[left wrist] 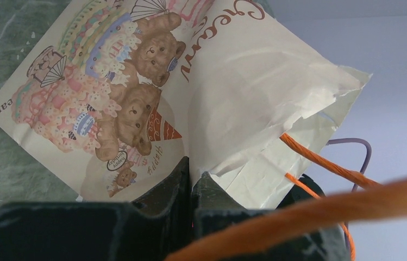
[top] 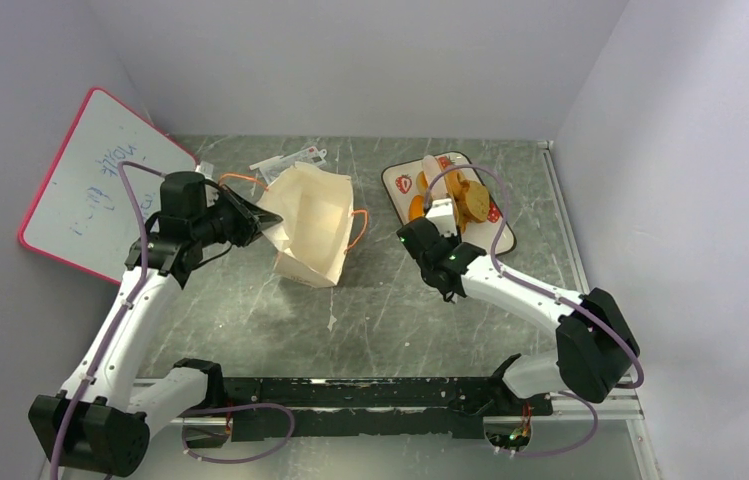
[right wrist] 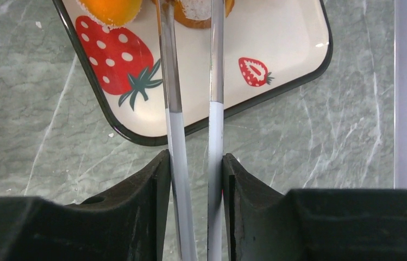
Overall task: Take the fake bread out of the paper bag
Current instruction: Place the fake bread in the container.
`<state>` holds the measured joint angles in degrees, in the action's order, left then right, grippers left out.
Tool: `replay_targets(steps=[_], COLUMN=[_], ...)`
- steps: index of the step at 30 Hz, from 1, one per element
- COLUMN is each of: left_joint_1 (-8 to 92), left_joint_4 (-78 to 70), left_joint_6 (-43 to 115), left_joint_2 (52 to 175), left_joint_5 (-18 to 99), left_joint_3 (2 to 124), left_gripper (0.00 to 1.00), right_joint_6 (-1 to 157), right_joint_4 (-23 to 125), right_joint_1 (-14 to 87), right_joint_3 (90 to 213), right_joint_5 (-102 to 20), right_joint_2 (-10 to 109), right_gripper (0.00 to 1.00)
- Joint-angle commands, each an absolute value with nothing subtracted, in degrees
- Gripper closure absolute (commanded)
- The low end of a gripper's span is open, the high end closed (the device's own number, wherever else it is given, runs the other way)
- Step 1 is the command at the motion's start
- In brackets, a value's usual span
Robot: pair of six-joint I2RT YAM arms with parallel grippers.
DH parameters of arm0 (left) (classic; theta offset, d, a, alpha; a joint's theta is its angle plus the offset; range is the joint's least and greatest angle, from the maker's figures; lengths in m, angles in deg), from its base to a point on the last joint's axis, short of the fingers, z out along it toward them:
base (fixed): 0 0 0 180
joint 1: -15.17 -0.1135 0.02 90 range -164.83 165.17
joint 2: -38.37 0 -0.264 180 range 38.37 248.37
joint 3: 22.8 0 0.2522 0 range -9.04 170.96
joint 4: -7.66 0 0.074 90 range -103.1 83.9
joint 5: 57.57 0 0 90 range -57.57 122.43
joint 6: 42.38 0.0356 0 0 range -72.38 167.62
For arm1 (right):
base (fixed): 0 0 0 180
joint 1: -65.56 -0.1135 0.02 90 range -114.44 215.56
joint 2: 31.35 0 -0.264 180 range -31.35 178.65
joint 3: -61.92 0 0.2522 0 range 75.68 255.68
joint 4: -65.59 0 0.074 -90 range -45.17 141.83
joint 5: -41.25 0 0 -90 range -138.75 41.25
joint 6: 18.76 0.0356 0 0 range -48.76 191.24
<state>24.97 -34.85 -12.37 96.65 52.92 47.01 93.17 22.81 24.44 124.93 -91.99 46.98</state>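
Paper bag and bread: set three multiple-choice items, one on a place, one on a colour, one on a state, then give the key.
1. Where does the visible fake bread lie? A in a bowl; B on the strawberry tray; C on a shelf.
2. What colour are the cord handles of the paper bag? A blue; B green; C orange.
3. How do the jaws of the left gripper stand? A shut on the bag's edge; B wide open; C around a cup.
Key: B, pieces sit on the tray; C, orange cords show; A, paper is pinched between them.
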Motion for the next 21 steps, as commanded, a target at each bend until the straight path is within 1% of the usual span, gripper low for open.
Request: replay_targets(steps=[1,2,7,21], left_joint_1=[23.69,23.51,22.46,20.13], left_joint_4=[-32.75,-32.99,-34.62,-36.2], left_joint_6=[-13.11,-12.88,-11.79,-9.93], left_joint_2=[95.33,95.36,95.89,96.8], left_joint_5=[55.12,55.11,54.94,56.19], left_joint_3=[46.16,46.28,47.11,48.64], left_gripper=[0.93,0.93,0.93,0.93], right_joint_6=[96.88,97.38,99.25,104.57], right_joint_4=[21.47,21.24,20.27,15.36], right_joint_1=[24.22,24.25,24.24,24.22], right_joint_3=[124.6,124.59,124.67,126.28], right_joint_5=[-91.57,-91.35,-90.11,-88.06], right_joint_2=[45.91,45.91,44.99,42.59], right_gripper=[0.61,0.59,0.58,0.58])
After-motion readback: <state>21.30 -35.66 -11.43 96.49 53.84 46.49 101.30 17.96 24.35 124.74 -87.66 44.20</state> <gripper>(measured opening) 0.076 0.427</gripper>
